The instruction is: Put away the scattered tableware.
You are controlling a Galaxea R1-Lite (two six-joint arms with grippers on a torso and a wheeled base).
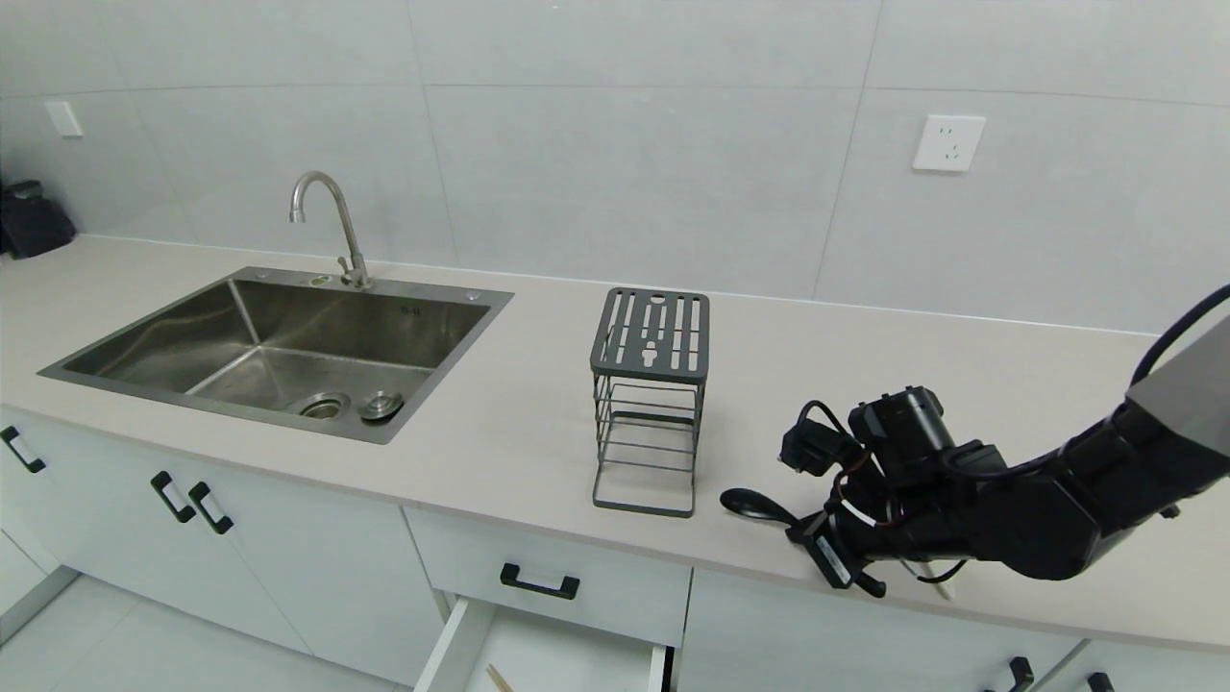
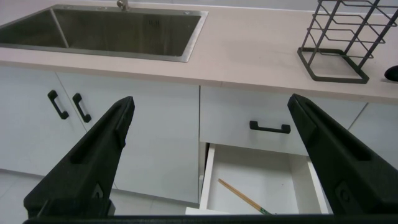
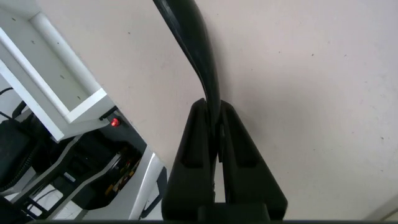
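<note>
Right gripper (image 1: 819,538) clamps black spoon (image 1: 746,502) by the handle, bowl on counter (image 1: 500,432) just right of wire rack (image 1: 653,332). Left gripper (image 2: 211,102) jaws wide, facing open drawer (image 2: 208,180); chopstick (image 2: 239,194) inside partly cut off. Marking on sink (image 1: 384,325) wall unreadable.

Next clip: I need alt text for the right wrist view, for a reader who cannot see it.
The right black pincer is shut on the slim handle of a glossy black spoon, with the pale beige countertop behind it. Beyond the counter's edge, an open white drawer shows below.
</note>
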